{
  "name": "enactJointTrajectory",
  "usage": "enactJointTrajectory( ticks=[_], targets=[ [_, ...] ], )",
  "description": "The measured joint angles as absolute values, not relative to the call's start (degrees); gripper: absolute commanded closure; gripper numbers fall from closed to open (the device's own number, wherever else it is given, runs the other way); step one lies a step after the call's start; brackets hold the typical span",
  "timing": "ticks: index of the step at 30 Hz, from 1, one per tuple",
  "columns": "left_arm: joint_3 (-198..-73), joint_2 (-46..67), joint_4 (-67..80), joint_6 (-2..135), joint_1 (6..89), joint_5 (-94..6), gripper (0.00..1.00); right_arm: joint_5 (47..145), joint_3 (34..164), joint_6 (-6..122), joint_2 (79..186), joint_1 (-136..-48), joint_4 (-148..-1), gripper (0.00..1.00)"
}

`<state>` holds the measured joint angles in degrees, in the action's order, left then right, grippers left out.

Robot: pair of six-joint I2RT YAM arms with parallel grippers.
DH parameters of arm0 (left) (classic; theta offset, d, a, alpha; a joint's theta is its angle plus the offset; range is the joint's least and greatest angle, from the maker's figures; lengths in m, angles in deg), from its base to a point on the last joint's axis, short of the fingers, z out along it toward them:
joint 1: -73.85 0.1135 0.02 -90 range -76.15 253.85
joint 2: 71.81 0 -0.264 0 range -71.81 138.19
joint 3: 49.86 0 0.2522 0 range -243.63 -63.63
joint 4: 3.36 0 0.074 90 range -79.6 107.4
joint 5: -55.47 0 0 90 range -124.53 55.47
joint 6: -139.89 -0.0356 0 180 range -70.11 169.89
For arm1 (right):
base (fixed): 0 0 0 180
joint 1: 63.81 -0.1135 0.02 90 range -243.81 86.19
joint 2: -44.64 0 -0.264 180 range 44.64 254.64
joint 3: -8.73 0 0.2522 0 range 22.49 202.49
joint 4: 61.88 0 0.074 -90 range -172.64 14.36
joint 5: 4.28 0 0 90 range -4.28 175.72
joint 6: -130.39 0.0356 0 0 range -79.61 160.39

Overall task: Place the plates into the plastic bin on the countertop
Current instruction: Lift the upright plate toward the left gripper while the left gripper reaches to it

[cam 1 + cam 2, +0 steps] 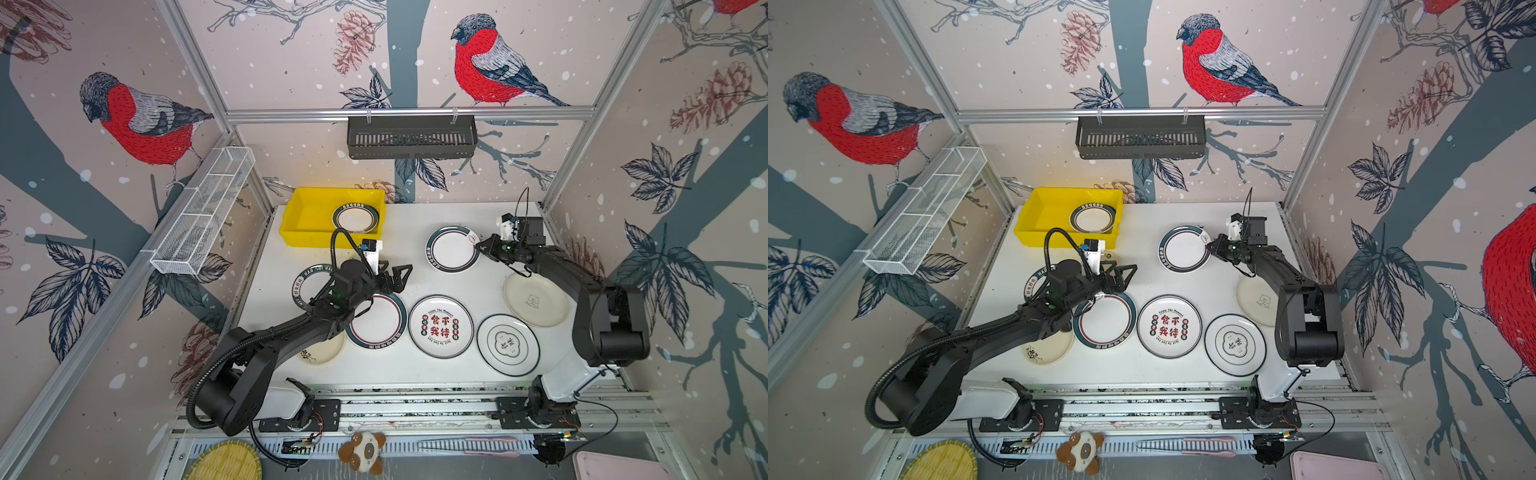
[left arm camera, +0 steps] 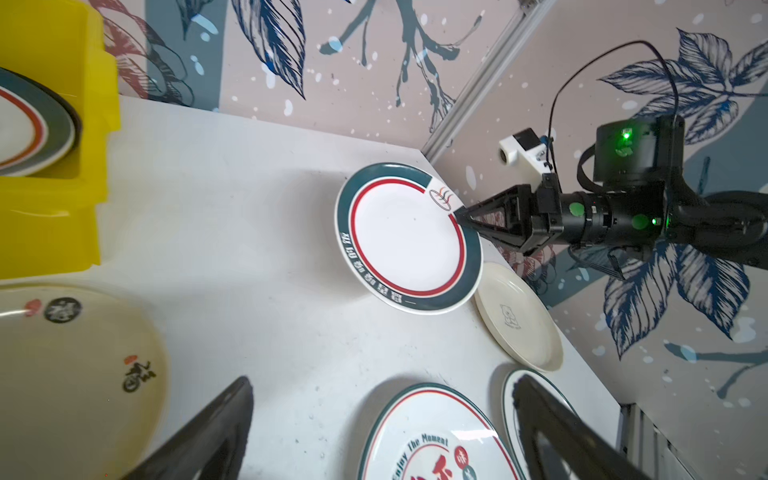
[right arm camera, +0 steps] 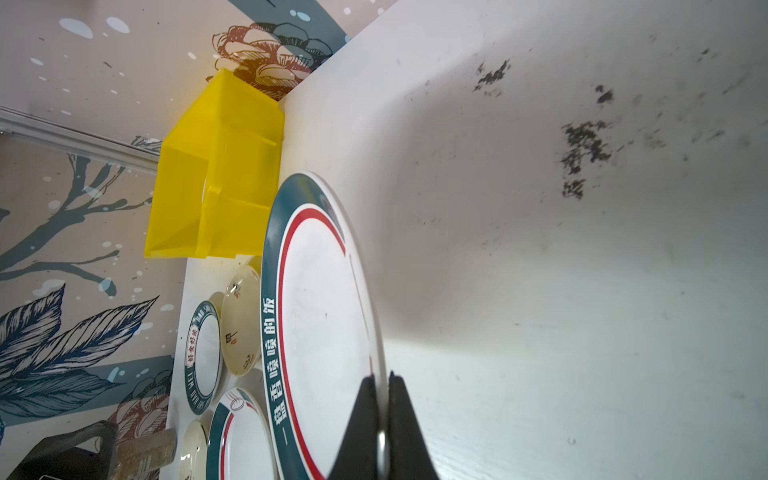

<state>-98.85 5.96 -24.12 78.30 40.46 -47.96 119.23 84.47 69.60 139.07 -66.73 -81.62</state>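
The yellow plastic bin stands at the back left of the white countertop, with one green-rimmed plate lying in it. My right gripper is shut on the rim of another green-and-red-rimmed plate, whose gripped side is tilted up off the countertop. My left gripper hangs open and empty over the middle left. Several more plates lie in front.
A cream plate lies under my right arm. A green-rimmed plate and a cream plate lie under my left arm. A black slotted basket and a white mesh basket hang on the walls.
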Motion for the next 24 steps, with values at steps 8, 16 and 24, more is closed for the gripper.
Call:
enactJointTrajectory(
  ticks=[8,16,24],
  targets=[
    [-99.0,8.5,-25.2,78.0,39.9,-48.5,0.05,117.7,81.0,72.2,131.7,-73.6,-80.8,0.99],
    [-98.5,8.8,-25.3,78.6,39.9,-51.0,0.11,116.8,81.0,73.6,130.3,-78.3,-80.3,0.99],
    [-98.1,9.3,-26.7,79.9,39.9,-52.5,0.25,116.8,80.4,74.9,127.5,-81.4,-79.8,0.98]
  ],
)
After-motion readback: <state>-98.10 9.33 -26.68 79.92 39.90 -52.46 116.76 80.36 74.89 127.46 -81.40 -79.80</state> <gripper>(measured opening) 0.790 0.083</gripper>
